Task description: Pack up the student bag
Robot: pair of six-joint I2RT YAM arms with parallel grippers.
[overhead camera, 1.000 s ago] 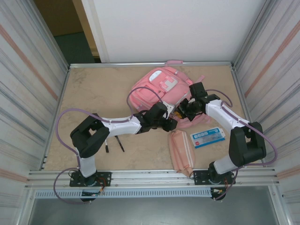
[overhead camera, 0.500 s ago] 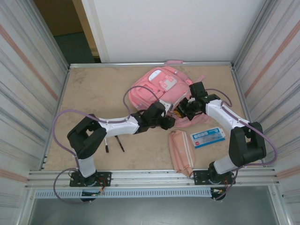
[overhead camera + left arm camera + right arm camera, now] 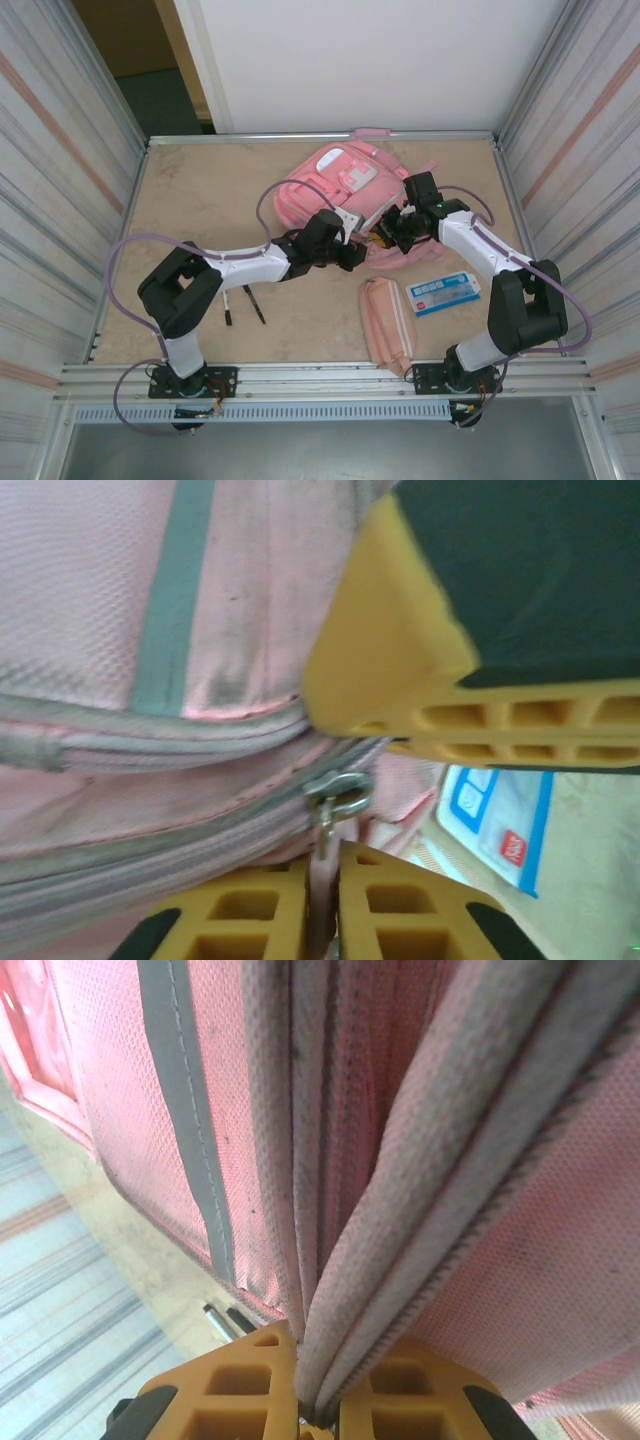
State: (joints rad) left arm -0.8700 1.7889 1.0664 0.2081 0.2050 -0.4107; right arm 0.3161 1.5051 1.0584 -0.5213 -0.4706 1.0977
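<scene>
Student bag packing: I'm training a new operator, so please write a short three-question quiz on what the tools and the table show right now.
1. True or false: the left tool is shut on the zip pull of the student bag.
2. In the top view, what lies just right of the pencil case? A) black pens B) blue-and-white pack C) the student bag
3. Fill in: the right tool pinches a fold of the bag's ____.
Key: 1 true; 2 B; 3 fabric.
</scene>
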